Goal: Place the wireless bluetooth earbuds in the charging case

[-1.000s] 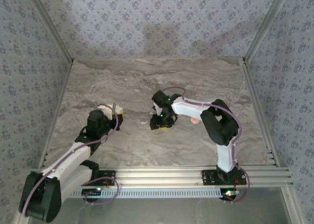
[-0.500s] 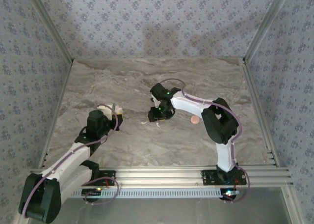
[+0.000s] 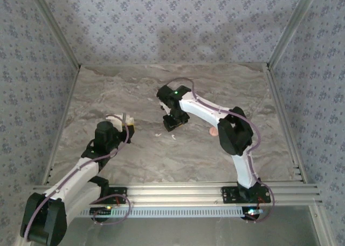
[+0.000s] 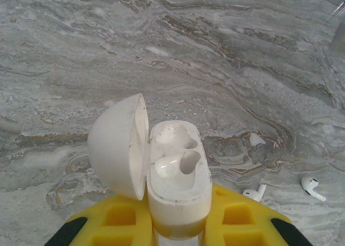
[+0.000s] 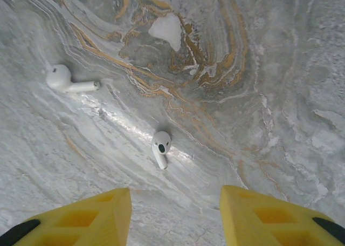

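Left pincer [image 4: 178, 227] is clamped on the charging case [image 4: 175, 170], lid [image 4: 118, 143] flipped open to its left, both sockets empty. Further out, right pincer [image 5: 175, 213] is spread open, nothing in it, over the worktop [image 5: 280, 95]. Just ahead one earbud [image 5: 160, 147] lies flat, stem pointing back at it; beyond, the second earbud [image 5: 67, 80] lies crosswise, stem pointing right.

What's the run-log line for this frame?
left gripper: shut on charging case, lid open, wells empty | right gripper: open, above two earbuds lying on table | inserted: none
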`<control>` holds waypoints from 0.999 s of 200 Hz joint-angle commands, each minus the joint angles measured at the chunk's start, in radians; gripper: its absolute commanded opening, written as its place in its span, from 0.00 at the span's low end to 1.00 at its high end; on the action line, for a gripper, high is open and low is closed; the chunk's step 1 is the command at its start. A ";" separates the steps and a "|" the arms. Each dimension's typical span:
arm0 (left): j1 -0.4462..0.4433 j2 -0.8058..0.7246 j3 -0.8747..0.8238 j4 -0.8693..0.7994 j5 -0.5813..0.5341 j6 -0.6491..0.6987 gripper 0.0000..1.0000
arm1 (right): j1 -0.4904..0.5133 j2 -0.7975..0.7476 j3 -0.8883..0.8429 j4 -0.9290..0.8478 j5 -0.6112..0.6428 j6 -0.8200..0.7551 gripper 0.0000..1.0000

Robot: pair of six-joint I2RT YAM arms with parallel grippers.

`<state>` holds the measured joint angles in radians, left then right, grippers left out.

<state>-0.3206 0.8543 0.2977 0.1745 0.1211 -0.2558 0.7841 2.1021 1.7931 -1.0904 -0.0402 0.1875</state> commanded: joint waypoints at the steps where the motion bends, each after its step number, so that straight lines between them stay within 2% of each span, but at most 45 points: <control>1: 0.003 -0.018 0.017 -0.014 -0.011 0.009 0.15 | 0.017 0.066 0.058 -0.117 0.024 -0.064 0.48; 137: 0.004 -0.029 0.014 -0.033 -0.018 0.007 0.14 | 0.024 0.178 0.116 -0.104 -0.074 -0.103 0.40; 200: 0.003 -0.018 0.015 -0.024 -0.015 0.007 0.15 | 0.021 0.200 0.118 -0.094 -0.077 -0.102 0.35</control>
<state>-0.3206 0.8387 0.2977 0.1368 0.1108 -0.2554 0.8013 2.2707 1.8877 -1.1706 -0.0975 0.0952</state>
